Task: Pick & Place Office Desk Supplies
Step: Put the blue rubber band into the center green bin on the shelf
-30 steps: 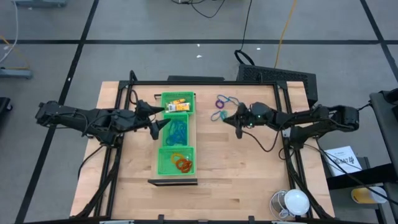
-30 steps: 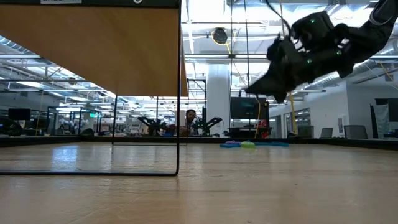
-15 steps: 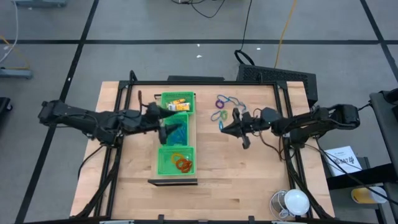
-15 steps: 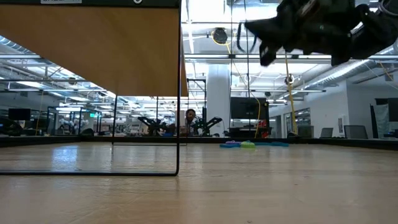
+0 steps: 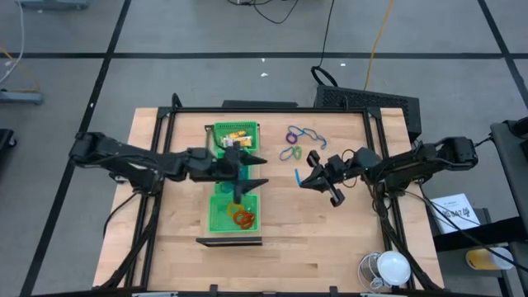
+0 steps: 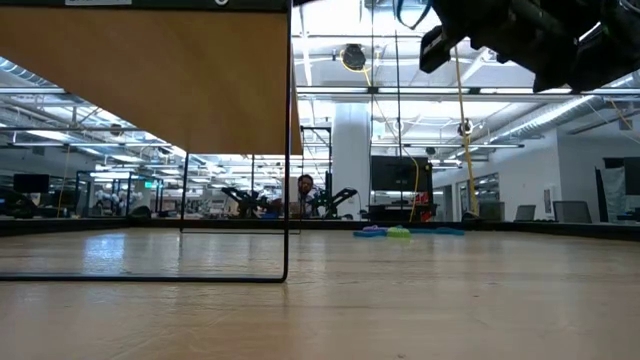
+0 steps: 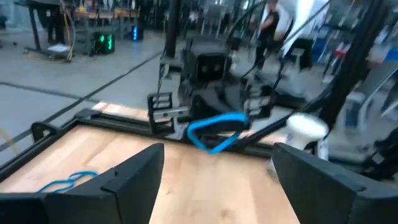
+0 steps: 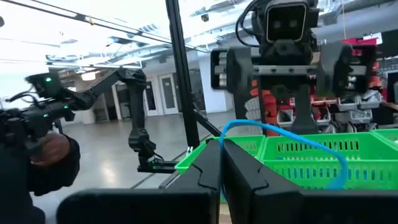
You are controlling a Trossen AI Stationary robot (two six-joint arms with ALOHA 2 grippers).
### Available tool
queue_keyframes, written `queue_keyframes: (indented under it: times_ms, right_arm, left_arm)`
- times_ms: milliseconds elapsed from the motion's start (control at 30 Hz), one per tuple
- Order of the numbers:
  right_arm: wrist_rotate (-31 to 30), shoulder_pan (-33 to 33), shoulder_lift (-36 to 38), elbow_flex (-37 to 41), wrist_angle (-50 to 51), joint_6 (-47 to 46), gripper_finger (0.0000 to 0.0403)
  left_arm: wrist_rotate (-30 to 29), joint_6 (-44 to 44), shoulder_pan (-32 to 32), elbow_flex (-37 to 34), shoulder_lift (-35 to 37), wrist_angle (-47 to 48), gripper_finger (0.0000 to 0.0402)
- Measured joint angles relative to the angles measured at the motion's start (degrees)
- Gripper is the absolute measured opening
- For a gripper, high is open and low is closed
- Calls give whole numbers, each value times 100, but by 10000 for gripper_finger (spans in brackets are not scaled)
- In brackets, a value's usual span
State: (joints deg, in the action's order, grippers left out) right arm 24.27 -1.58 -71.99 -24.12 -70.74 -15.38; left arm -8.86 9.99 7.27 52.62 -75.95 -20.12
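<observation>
**Loop carried toward the tray**

Tray [image 5: 221,216] stands mid-table; left gripper [image 5: 252,171] hovers over it, fingers spread, likely to receive. Right gripper [image 5: 307,175], beside the tray, pinches a blue loop [image 8: 292,144], probably for the middle compartment. Loose loops [image 5: 299,139] lie behind

— What's different from a second ago?
— The right gripper [image 5: 300,178] lifts a blue loop [image 5: 296,175] off the table; the left gripper [image 5: 257,169] now spans the green tray [image 5: 216,219].
</observation>
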Motion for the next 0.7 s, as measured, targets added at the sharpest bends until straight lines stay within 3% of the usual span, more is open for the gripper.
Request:
queue_keyframes:
  times_ms: [200, 400, 700]
  right_arm:
    - [-41, 11, -1, -50, -172, -200, 0]
    - [-33, 147, -26, -166, -44, -208, 0]
    - [-37, 223, -24, -203, -13, -80, 0]
  left_arm:
    - [13, -700, -33, 783, -802, 457, 295]
    - [467, -1131, -35, 1384, -1559, 349, 294]
    - [388, -1446, -46, 1853, -2245, 60, 294]
